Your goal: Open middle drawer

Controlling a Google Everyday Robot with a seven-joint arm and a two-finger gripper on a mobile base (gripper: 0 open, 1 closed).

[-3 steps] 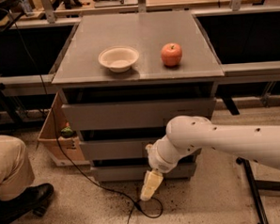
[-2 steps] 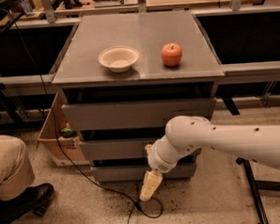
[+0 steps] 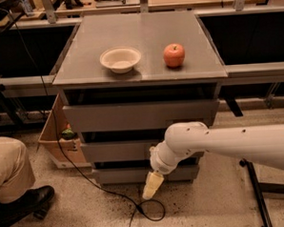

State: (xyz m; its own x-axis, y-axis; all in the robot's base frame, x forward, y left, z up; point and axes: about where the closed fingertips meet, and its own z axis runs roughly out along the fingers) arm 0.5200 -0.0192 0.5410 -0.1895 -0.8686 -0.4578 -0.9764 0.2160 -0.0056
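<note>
Black cable [image 3: 149,210] loops on the speckled floor, nearest the camera; at left are a tan trouser leg [image 3: 6,163] and a dark shoe [image 3: 27,202]. Tool [image 3: 153,185]: cream, tapered, pointing down at the floor, hanging low in front of the bottom drawer [image 3: 121,175], holding nothing; whether it is spread or pressed together, cannot tell, and contact with the drawer front, cannot tell. Smooth, rounded white arm [image 3: 229,144] comes in from the right, its bulky joint covering the right part of the middle drawer [image 3: 113,151]. The middle drawer is a flat, matte grey metal front with no handle, second in the stack, under the wider top drawer [image 3: 142,115], and looks pushed in. Open cardboard box [image 3: 55,139] sits just left of the cabinet with something green [image 3: 67,134] inside. On the flat grey surface [image 3: 142,34]: shallow, round off-white bowl [image 3: 120,59] at left, glossy red apple [image 3: 174,55] at right, near each other but apart.
</note>
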